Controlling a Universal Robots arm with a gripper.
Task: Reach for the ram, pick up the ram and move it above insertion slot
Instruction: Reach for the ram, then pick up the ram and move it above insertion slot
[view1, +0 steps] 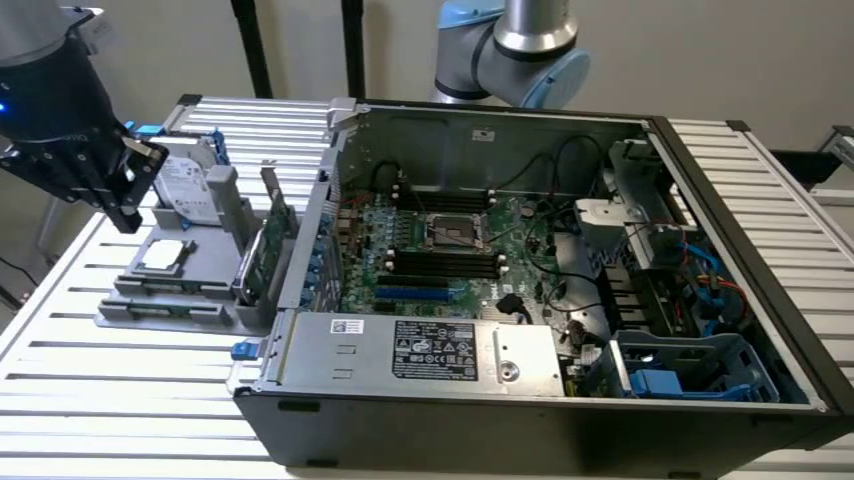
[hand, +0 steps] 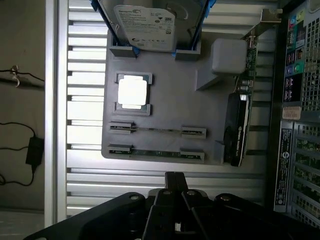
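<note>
Lying on its long edge in the outermost pair of cradles (hand: 120, 149) of the grey fixture (hand: 170, 105), the ram (hand: 157, 152) sat at the fixture's end farthest from the hard drive (hand: 145, 25), with the CPU (hand: 132, 92) between them near the fixture's middle. Its long axis ran along that end of the fixture. One tip pointed toward the card (hand: 242, 107), which stood on the side of the fixture next to the case (hand: 300, 150), and the other toward the fixture's open side, so the ram lay roughly square to the card. A second thin stick seemed to rest in the next cradles, just beside it on the CPU side. The gripper (view1: 127, 212) hung above the fixture, apart from it, touching nothing and carrying no ram; it was shut on nothing. I judged the step in hand to be the reach, with the pick-up not begun. The next move would call for lining up over the bare span between the cradles, closing across the stick's thin faces, and lifting straight out of the fixture.
</note>
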